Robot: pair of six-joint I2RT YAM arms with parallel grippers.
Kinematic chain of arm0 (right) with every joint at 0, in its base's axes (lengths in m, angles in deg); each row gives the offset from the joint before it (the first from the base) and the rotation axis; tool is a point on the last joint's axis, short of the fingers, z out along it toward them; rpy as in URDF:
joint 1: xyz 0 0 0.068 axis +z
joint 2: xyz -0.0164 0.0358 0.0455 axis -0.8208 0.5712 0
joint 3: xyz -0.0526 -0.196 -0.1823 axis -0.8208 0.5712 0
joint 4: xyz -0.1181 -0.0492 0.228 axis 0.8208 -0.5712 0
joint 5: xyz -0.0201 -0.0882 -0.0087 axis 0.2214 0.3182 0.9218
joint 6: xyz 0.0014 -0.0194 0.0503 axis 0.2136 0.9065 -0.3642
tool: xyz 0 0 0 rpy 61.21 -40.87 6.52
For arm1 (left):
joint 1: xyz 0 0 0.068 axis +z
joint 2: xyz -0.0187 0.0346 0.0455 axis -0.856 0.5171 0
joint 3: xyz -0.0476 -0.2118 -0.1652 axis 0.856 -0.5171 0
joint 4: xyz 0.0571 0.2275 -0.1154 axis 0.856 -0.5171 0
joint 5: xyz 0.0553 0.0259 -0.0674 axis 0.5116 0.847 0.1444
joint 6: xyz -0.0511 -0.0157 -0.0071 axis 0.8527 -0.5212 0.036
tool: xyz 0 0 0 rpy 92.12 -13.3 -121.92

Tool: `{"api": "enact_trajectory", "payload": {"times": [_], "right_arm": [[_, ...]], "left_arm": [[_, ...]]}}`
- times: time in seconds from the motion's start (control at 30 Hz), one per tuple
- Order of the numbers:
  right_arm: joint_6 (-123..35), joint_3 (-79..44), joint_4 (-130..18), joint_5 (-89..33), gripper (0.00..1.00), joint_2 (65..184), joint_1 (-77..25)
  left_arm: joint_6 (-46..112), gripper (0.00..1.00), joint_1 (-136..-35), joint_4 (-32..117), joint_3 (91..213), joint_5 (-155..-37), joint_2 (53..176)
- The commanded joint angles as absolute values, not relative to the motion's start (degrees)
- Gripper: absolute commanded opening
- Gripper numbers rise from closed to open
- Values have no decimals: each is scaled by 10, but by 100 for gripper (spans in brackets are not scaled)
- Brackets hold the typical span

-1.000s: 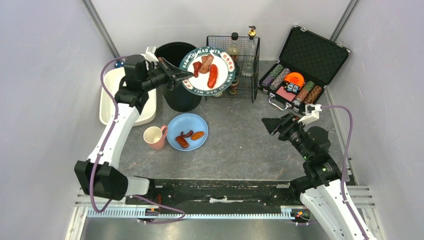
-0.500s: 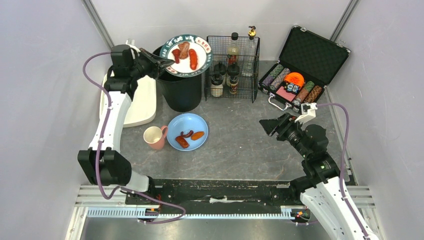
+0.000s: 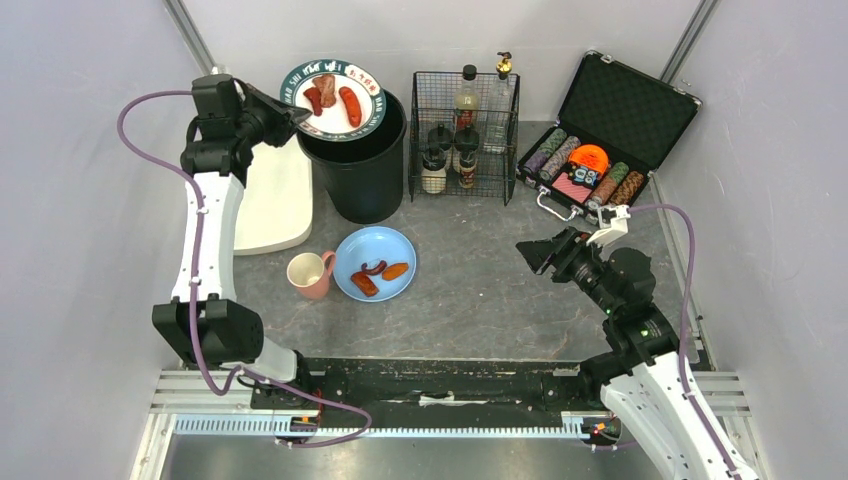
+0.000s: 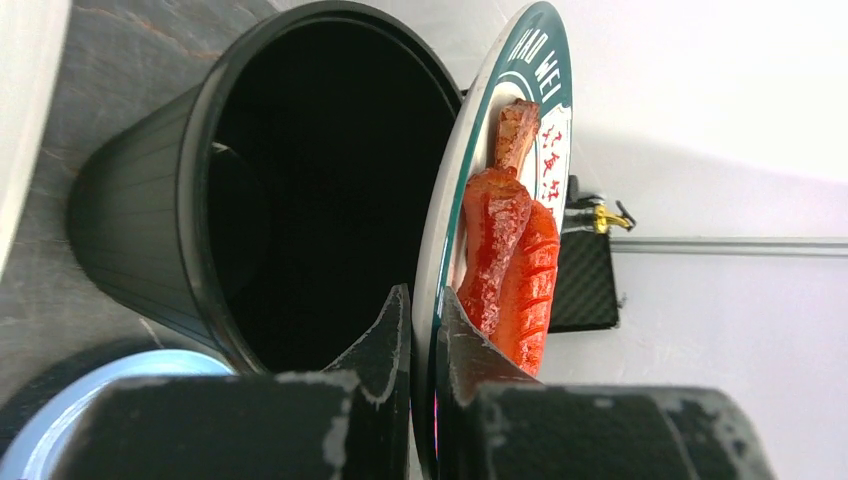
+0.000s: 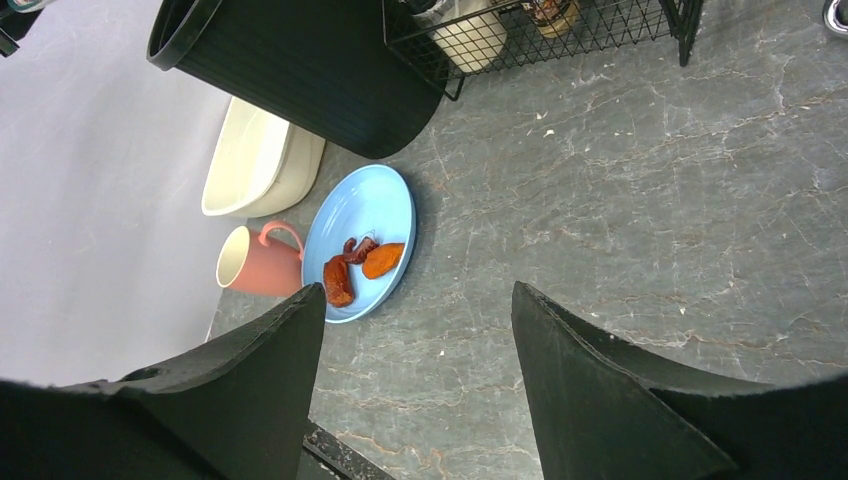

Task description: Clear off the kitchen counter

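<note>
My left gripper is shut on the rim of a green-rimmed white plate, held in the air over the back left of the black bucket. Three red food pieces lie on it. The left wrist view shows the plate edge-on, pinched between my fingers beside the bucket's mouth. A blue plate with food scraps and a pink mug stand on the kitchen counter. My right gripper hangs open and empty above the counter, right of the blue plate.
A white tub sits at the left, behind the mug. A black wire basket with bottles and jars stands right of the bucket. An open black case of poker chips lies at the back right. Walls close in on both sides.
The left arm has swung the plate leftward and back, from in front of the wire basket to over the bucket. The right arm has hardly moved.
</note>
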State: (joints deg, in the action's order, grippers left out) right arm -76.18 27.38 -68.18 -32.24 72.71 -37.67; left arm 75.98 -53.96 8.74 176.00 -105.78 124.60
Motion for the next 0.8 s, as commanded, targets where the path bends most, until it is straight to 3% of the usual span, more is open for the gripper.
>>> {"api": "enact_trajectory", "payload": {"times": [0.0, 0.33, 0.77], "right_arm": [[-748, 268, -653, -333, 71, 717, -377], [-741, 274, -654, -334, 71, 712, -377], [-737, 288, -651, -330, 71, 707, -377]], "left_arm": [[702, 2, -536, 93, 1797, -1024, 1250], [631, 2, -544, 65, 1800, -938, 1253], [512, 2, -636, 23, 1862, -763, 1262]]}}
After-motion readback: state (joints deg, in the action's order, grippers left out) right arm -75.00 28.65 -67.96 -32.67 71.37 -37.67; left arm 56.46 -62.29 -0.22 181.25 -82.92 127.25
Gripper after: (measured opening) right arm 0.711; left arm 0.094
